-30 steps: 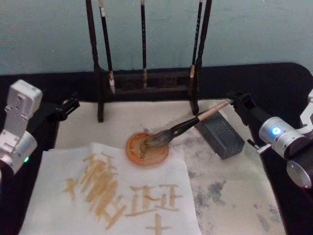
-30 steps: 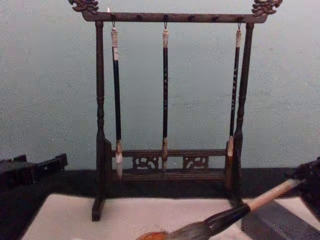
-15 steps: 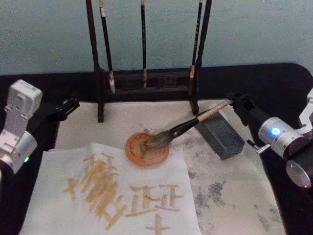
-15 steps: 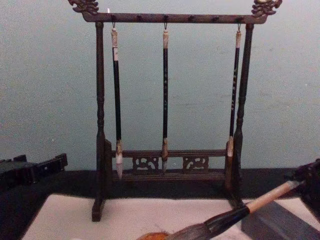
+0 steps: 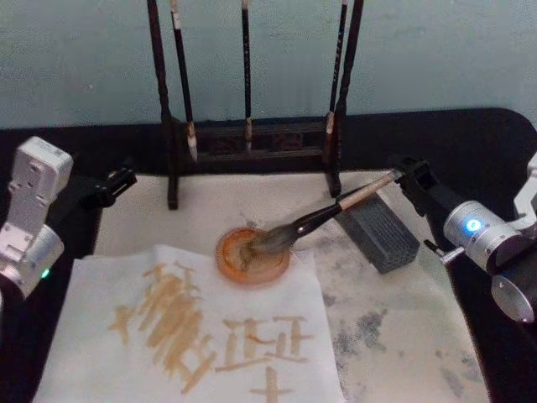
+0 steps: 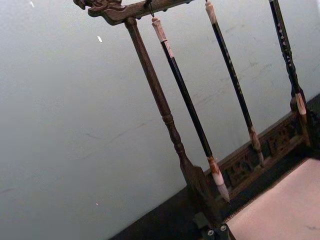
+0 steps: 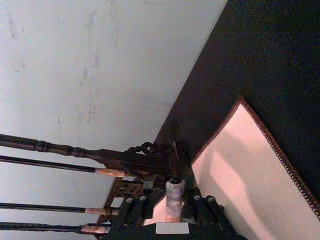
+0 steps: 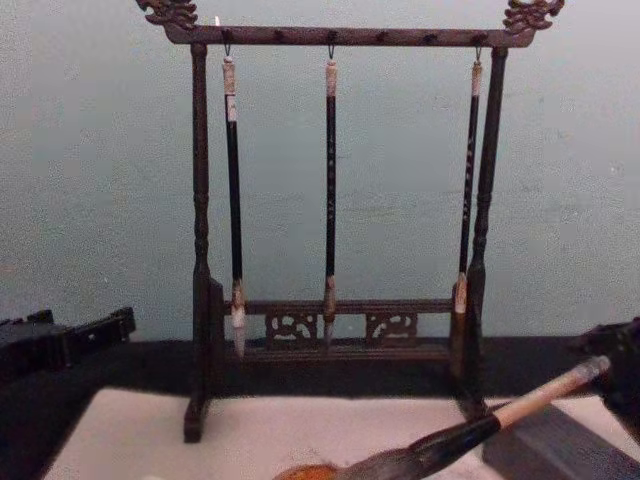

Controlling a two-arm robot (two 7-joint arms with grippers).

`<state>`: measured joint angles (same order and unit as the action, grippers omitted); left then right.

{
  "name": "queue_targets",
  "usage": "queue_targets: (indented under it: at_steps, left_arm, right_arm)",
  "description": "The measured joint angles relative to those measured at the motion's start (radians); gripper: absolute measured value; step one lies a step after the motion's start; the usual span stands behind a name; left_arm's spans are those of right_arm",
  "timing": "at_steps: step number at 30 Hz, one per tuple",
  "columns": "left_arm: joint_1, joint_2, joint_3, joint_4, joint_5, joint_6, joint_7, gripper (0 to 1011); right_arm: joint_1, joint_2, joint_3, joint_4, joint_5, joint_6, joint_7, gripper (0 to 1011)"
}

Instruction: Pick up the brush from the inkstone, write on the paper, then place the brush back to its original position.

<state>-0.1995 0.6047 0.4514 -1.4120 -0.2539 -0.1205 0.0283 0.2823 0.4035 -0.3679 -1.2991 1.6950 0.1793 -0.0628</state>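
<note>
The brush (image 5: 315, 217) lies slanted, its grey-brown tuft in a round orange dish (image 5: 252, 256) and its shaft across the inkstone (image 5: 379, 232), a dark grey block. My right gripper (image 5: 404, 172) is at the pale handle's end, open, with a finger on each side; the right wrist view shows the handle end (image 7: 173, 196) between them. In the chest view the brush (image 8: 470, 432) ends at that gripper (image 8: 622, 365). The paper (image 5: 193, 332), white with tan strokes, lies at the front left. My left gripper (image 5: 117, 179) is parked, open, at the table's left edge.
A dark wooden rack (image 5: 252, 138) with three slim hanging brushes (image 8: 330, 180) stands at the back against the pale wall. A broad off-white mat (image 5: 394, 336) with grey stains lies under everything. Black table (image 5: 470, 143) surrounds it.
The brush has sunk slightly onto the block and dish. My right gripper has opened a little, with the handle's end still between its fingers. The left arm has stayed put.
</note>
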Motion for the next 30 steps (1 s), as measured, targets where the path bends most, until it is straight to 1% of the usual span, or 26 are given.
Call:
queue_targets:
  at_steps: [1,3,4,5,7,8,9,10,11,12,14,15,17,18,20,23,29,30]
  left_arm:
    - [0.000,0.000,0.000,0.000,0.000,0.000,0.000,1000]
    - [0.000,0.000,0.000,0.000,0.000,0.000,0.000,1002]
    - [0.000,0.000,0.000,0.000,0.000,0.000,0.000,1002]
    - [0.000,0.000,0.000,0.000,0.000,0.000,0.000,1002]
    - [0.000,0.000,0.000,0.000,0.000,0.000,0.000,1002]
    - [0.000,0.000,0.000,0.000,0.000,0.000,0.000,1002]
    - [0.000,0.000,0.000,0.000,0.000,0.000,0.000,1002]
    - [0.000,0.000,0.000,0.000,0.000,0.000,0.000,1000]
    - [0.000,0.000,0.000,0.000,0.000,0.000,0.000,1002]
    - [0.000,0.000,0.000,0.000,0.000,0.000,0.000,1002]
    - [0.000,0.000,0.000,0.000,0.000,0.000,0.000,1002]
    - [0.000,0.000,0.000,0.000,0.000,0.000,0.000,1002]
    - [0.000,0.000,0.000,0.000,0.000,0.000,0.000,1002]
    - [0.000,0.000,0.000,0.000,0.000,0.000,0.000,1002]
    - [0.000,0.000,0.000,0.000,0.000,0.000,0.000,1002]
    - [0.000,0.000,0.000,0.000,0.000,0.000,0.000,1002]
    - [0.000,0.000,0.000,0.000,0.000,0.000,0.000,1002]
    - [0.000,0.000,0.000,0.000,0.000,0.000,0.000,1002]
  right_arm:
    - [0.000,0.000,0.000,0.000,0.000,0.000,0.000,370]
    - [0.000,0.000,0.000,0.000,0.000,0.000,0.000,418]
    - [0.000,0.000,0.001,0.000,0.000,0.000,0.000,483]
    - [0.000,0.000,0.001,0.000,0.000,0.000,0.000,483]
    - [-0.001,0.000,0.001,-0.001,0.000,0.000,0.000,547]
    - [-0.001,0.000,0.001,-0.001,0.000,0.001,0.000,607]
    - [-0.001,0.000,0.001,-0.001,0.000,0.001,0.000,629]
    - [-0.001,0.000,0.001,-0.001,0.000,0.001,0.000,689]
    - [-0.001,0.000,0.001,-0.001,0.000,0.001,0.000,689]
    - [-0.001,0.000,0.001,-0.001,0.000,0.001,0.000,730]
    - [-0.001,0.000,0.001,-0.001,0.000,0.001,0.000,773]
    - [-0.001,0.000,0.001,-0.001,0.000,0.001,0.000,827]
    - [-0.001,0.000,0.001,-0.001,0.000,0.001,0.000,864]
    - [-0.001,0.000,0.001,-0.001,0.000,0.001,0.000,914]
    - [-0.001,0.000,0.001,-0.001,0.000,0.001,0.000,962]
    - [-0.001,0.000,0.001,-0.001,0.000,0.001,0.000,1008]
    - [-0.001,0.000,0.001,-0.001,0.000,0.001,0.000,1008]
    - [-0.005,0.005,-0.002,-0.008,0.003,0.000,-0.001,1008]
